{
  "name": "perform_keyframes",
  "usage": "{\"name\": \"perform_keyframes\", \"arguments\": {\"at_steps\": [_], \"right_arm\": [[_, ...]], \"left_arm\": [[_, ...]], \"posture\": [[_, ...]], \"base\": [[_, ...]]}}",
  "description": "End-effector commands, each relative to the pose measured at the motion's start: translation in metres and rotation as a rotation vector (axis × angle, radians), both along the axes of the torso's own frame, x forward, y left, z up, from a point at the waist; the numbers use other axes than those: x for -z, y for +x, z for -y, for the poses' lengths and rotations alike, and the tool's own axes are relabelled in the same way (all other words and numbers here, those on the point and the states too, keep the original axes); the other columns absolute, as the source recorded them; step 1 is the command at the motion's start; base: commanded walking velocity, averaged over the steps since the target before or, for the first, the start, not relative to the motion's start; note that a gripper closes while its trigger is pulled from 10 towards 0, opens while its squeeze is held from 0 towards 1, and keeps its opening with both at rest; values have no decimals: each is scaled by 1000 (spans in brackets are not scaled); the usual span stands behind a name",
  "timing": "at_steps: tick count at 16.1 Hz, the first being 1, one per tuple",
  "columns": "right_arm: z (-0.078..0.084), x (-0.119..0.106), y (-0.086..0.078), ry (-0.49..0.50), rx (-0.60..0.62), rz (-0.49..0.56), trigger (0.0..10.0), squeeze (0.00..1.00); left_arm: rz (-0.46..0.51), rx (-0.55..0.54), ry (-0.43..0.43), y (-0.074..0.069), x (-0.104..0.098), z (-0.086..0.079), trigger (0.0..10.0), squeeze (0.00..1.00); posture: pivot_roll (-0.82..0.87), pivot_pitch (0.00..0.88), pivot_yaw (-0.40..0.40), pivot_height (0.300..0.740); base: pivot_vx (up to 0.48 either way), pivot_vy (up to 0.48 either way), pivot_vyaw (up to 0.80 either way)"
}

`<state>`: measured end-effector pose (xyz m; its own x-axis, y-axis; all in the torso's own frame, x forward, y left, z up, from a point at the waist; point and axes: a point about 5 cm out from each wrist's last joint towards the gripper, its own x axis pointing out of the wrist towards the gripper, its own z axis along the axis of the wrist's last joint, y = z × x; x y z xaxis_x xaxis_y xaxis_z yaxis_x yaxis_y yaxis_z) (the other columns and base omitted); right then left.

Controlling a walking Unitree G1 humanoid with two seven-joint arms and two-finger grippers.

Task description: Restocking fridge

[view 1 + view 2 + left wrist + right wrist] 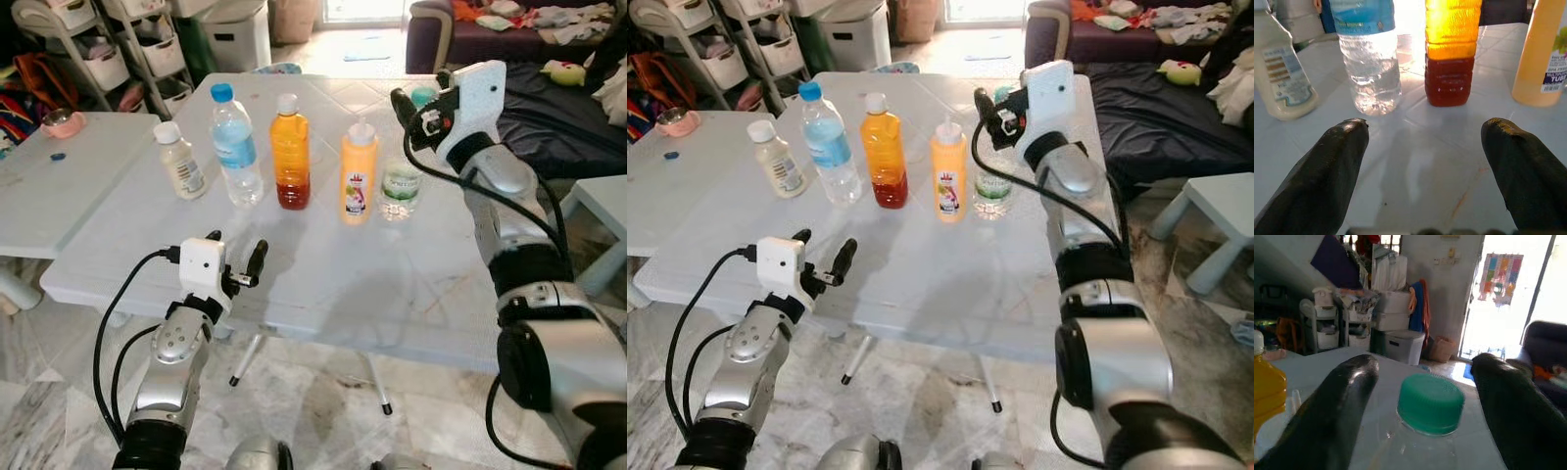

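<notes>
Right, five bottles stand in a row on the white folding table (pixel 323 274): a small cream-coloured bottle (pixel 181 161) at the robot's left end, then a blue-capped water bottle (pixel 236 145), an orange juice bottle (pixel 290 152) with a darker layer at the bottom, a yellow squeeze bottle (pixel 359 172) with a white nozzle, and at the right end a clear green-capped bottle (pixel 400 186). All upright, none touching its neighbour.

Up high, the right gripper (pixel 416 106) hovers level with the cap of that green-capped bottle, fingers spread wide. From its wrist camera the green cap (pixel 1430 404) sits squarely between the two black fingers (pixel 1337 416), with clear gaps either side, so nothing gripped.

Down low, the left gripper (pixel 238 259) hangs over the table's near edge, well short of the row, also open and empty. Its wrist camera looks straight between the water bottle and the juice bottle, the table bare between its fingertips (pixel 1327 171).

Behind, white storage drawers (pixel 118 49), a dark sofa (pixel 519 69) strewn with clothes, and a second white table (pixel 59 176) alongside.
</notes>
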<state>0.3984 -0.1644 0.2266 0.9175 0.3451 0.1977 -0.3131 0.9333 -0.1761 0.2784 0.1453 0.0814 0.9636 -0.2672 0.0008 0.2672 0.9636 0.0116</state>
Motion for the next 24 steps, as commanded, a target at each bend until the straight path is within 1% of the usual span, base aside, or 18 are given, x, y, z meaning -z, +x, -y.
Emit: {"name": "perform_keyframes", "arguments": {"at_steps": [1, 8, 10, 12, 15, 16, 17, 19, 20, 21, 22, 23, 24], "right_arm": [[-5, -5, 3, 21, -18, 1, 0, 0], [-7, -4, 7, 4, -24, -16, 0, 0], [-6, -3, 7, -9, -15, -24, 0, 0], [1, 1, 5, -16, 23, -46, 0, 0], [8, 16, -8, -46, 21, -36, 0, 0], [14, 23, -16, -59, 63, -17, 0, 0], [19, 26, -20, -72, 106, -8, 0, 0], [26, 28, -27, -33, 176, -1, 0, 0], [28, 33, -39, -32, 225, 12, 2196, 0], [24, 38, -49, -57, 214, 32, 8000, 0], [15, 46, -65, -71, 169, 45, 10000, 0], [9, 54, -75, -54, 162, 21, 10000, 0], [-2, 61, -88, -27, 139, 11, 10000, 0]], "left_arm": [[7, -2, 20, 0, -3, -4, 10000, 0], [7, -2, 27, 0, -4, -6, 10000, 0], [6, 1, 29, 1, -4, -6, 10000, 0], [6, -11, 42, 2, -4, -6, 10000, 0], [-28, -28, 46, 1, 0, -7, 10000, 0], [-39, -33, 47, 2, 1, -7, 10000, 0], [-50, -43, 59, 4, 2, -7, 10000, 0], [-57, -54, 56, 6, 2, -7, 10000, 0], [-56, -53, 57, 7, 1, -8, 10000, 0], [-53, -45, 64, 6, 2, -7, 10000, 0], [-66, -43, 65, 5, 5, -6, 10000, 0], [-69, -47, 69, 4, 6, -6, 10000, 0], [-65, -49, 63, 3, 5, -4, 10000, 0]], "posture": [[14, 0, 102, 740], [20, 0, 106, 740], [18, 0, 107, 740], [22, 0, 102, 740], [12, 0, 101, 740], [-1, 0, 106, 740], [-3, 0, 109, 740], [-16, 0, 115, 740], [-33, 0, 119, 740], [-39, 0, 117, 740], [-40, 0, 114, 740], [-47, 0, 107, 740], [-41, 0, 100, 740]], "base": [[0, 0, 0], [0, 0, 0], [0, 0, 0], [0, 0, 0], [0, 0, 0], [0, 0, 0], [0, 0, 0], [0, 0, 0], [0, 0, 0], [0, 0, 0], [0, 0, 0], [0, 0, 0], [0, 0, 0]]}}
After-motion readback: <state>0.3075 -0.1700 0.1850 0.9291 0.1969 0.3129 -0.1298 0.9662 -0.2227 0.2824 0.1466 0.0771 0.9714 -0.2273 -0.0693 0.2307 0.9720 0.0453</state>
